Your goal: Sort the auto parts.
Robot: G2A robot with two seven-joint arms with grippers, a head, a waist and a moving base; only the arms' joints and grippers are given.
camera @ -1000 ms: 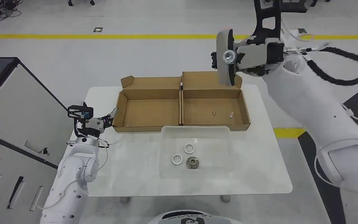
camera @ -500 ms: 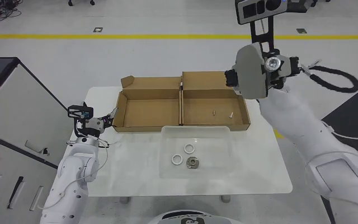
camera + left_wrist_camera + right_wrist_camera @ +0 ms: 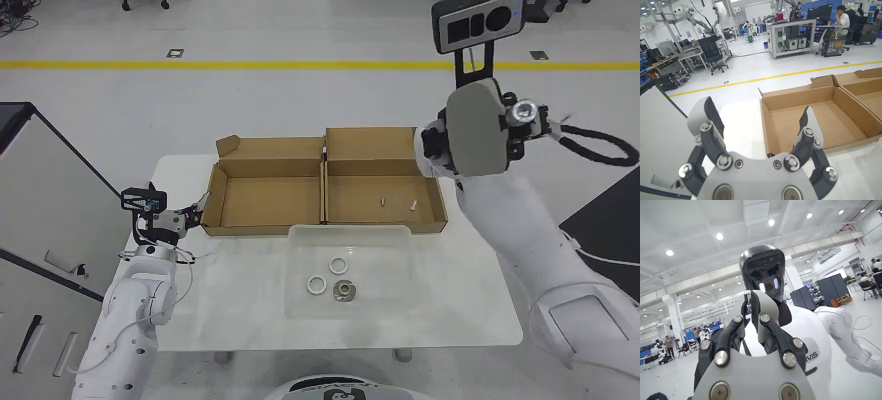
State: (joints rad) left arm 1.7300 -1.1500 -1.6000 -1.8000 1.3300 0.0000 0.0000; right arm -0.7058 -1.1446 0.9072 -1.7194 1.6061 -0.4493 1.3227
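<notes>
Two open cardboard boxes sat side by side on the far half of the white table (image 3: 240, 300). The left box (image 3: 265, 200) showed a bare floor. The right box (image 3: 355, 190) held a short fastener (image 3: 384, 201) and, near it toward the right end, a second fastener (image 3: 412, 206), both small and silvery. Just in front of the boxes, mostly before the right one, stood a clear tray (image 3: 350, 230); whether it touched the cardboard could not be told. Inside it lay a far white ring (image 3: 339, 266), a near white ring (image 3: 317, 285) and a metal hub (image 3: 344, 291), the hub just beside the near ring.

At the table's left side the left gripper (image 3: 758, 108) hovered low by the left box's left end wall. Its jaws were spread wide, with nothing between the ribbed pads (image 3: 714, 113).

High above the table, the right gripper (image 3: 750, 298) was out past the right box's far right corner in the top view and turned away from the tabletop. Its jaws were drawn narrow and pinched a small bolt (image 3: 747, 294) — a bright metal piece lying along the fingers, its ridged end poking just past the fingertips.
</notes>
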